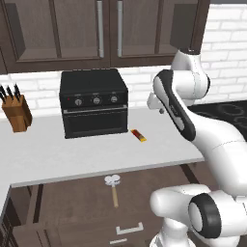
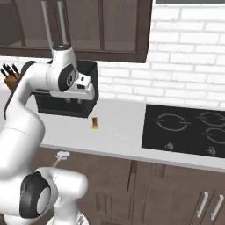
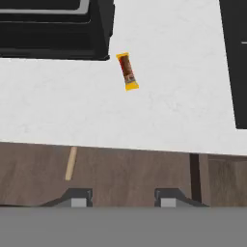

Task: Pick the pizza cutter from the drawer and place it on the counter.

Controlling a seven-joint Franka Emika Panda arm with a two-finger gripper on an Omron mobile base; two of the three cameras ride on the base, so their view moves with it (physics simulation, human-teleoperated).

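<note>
Parted, empty gripper point(image 3: 120, 197); at its ten o'clock, slim wooden-handled pizza cutter point(image 1: 114, 187) flat in dark-brown drawer point(image 1: 72, 202).

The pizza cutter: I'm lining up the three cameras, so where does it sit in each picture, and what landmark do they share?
Left base view: the pizza cutter lies in the open drawer, low centre, wheel toward the counter.
Right base view: its wheel peeks out lower left, beside the arm.
Hand view: its tan handle shows lower left, below the counter edge.
Shared landmark: the orange-red bar on the counter.
</note>
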